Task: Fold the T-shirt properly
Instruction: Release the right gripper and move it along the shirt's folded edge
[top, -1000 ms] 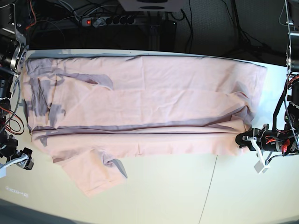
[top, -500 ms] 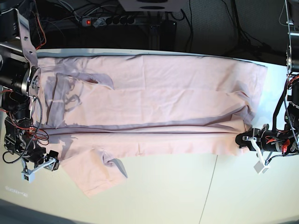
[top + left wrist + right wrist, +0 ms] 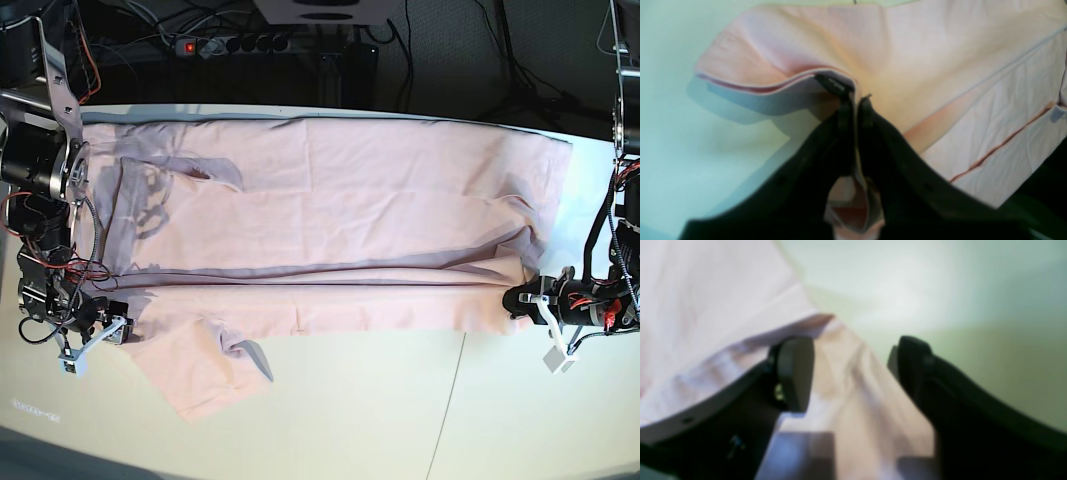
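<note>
One garment: the T-shirt (image 3: 330, 220), pale pink, spread flat on the table (image 3: 400, 420).
Writing: none can be read; the dark shapes on the cloth near the base view's left end are the right arm's shadows.
Long axis: runs left to right across the base view, a long fold line along its length, one sleeve (image 3: 205, 375) sticking out toward the near edge at the left.
Position: it covers the far half of the table, reaching almost from one arm to the other.
Left gripper (image 3: 515, 298): at the shirt's near corner on the base view's right; in the left wrist view its black fingers (image 3: 843, 110) are pressed together with a doubled edge of the pink cloth clamped between them.
Right gripper (image 3: 118, 335): at the shirt's left end beside the sleeve; in the right wrist view the jaws stand apart, one finger (image 3: 795, 373) over the cloth and the other over bare table, pink fabric lying in the gap below. That view is blurred.
Behind: a power strip (image 3: 235, 44) with a red light and cables in the dark past the table's far edge.
</note>
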Available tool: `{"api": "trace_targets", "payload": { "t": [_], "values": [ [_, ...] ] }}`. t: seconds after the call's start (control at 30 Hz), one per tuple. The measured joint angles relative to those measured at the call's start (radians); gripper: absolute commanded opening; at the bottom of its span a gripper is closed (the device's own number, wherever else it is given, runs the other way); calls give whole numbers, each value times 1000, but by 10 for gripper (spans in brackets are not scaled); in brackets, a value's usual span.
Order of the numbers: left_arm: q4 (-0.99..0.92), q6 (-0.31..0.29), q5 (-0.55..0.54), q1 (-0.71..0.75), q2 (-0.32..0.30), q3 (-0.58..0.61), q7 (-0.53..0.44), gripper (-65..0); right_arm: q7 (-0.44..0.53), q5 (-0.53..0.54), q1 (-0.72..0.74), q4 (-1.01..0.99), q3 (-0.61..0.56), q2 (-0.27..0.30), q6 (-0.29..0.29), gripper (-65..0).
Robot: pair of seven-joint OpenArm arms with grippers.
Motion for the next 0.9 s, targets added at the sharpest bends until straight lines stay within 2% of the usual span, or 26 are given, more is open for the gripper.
{"api": "trace_targets", "payload": {
  "t": [0.23, 0.43, 0.53, 0.6, 0.63, 0.7, 0.9],
  "values": [
    [0, 0, 0, 0, 0, 0, 0, -650, 55, 22, -18, 7, -158, -8, -3, -256],
    [0, 0, 0, -6, 0, 0, -1, -650, 65, 30, -18, 11, -205, -18, -3, -269],
    [0, 0, 0, -6, 0, 0, -1, -650, 64, 23, -19, 14, -206, -20, 1, -347],
    [0, 0, 0, -6, 0, 0, -1, -650, 65, 10, -19, 15, -206, -22, 2, -422],
    [0, 0, 0, -6, 0, 0, -1, -650, 65, 4, -19, 15, -206, -23, 2, -480],
    [0, 0, 0, -6, 0, 0, -1, -647, 80, -21, -19, 15, -208, -26, 3, -636],
    [0, 0, 6, -6, 0, 0, -2, -631, 129, -83, -26, 23, -210, -24, 3, -650]
  ]
}}
